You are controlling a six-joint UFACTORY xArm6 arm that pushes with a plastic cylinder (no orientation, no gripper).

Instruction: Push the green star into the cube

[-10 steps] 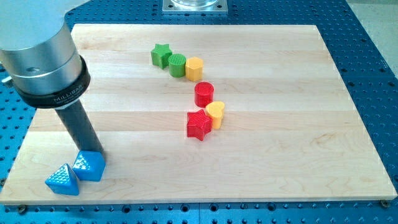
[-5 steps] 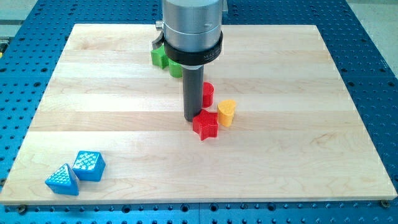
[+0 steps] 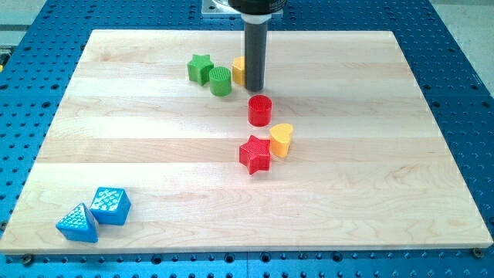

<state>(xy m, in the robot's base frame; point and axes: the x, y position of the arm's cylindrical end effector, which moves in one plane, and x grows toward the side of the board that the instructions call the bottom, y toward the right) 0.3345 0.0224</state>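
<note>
The green star (image 3: 200, 68) lies at the board's upper middle, with a green cylinder (image 3: 221, 80) touching its right side. The blue cube (image 3: 110, 205) sits far away at the lower left, touching a blue triangle (image 3: 78, 223). My tip (image 3: 255, 89) stands right of the green cylinder, in front of a yellow block (image 3: 238, 70) that it partly hides, and just above the red cylinder (image 3: 260, 110). The tip is about 70 px right of the green star and does not touch it.
A red star (image 3: 255, 154) and a yellow heart (image 3: 281, 140) sit together in the middle of the wooden board (image 3: 386, 154). Blue perforated table surrounds the board.
The rod swept from beside the blue cube at lower left to the red star, then up to beside the yellow block. The red star and yellow heart shifted slightly right.
</note>
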